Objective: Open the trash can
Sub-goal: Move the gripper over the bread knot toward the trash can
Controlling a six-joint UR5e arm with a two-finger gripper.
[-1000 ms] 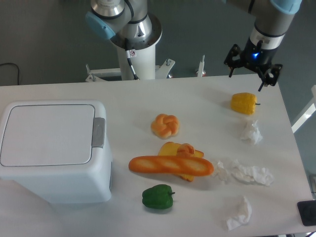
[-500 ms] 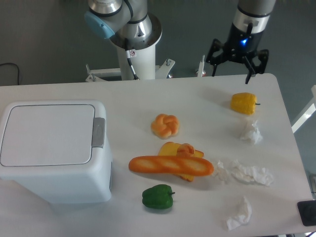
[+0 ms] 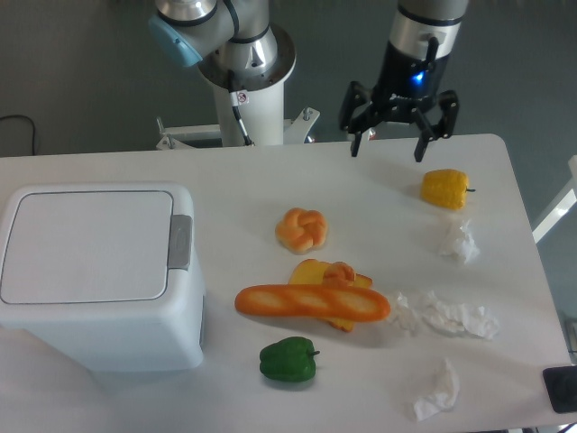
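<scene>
Now we see gripper (image 3: 387, 144) above far table edge, fingers spread wide, holding nothing. Yellow pepper (image 3: 445, 188) lies near, on its right. Bread knot (image 3: 301, 229) sits mid-table. Trash can (image 3: 97, 274) stands far left, lid shut, grey button (image 3: 179, 242) facing right.

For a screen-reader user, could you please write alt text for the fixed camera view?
A white trash can, lid shut, sits at the table's left, while the robot's open end effector hangs above the far edge. On the table lie a bread roll, baguette, green pepper, yellow pepper and crumpled tissues.
</scene>
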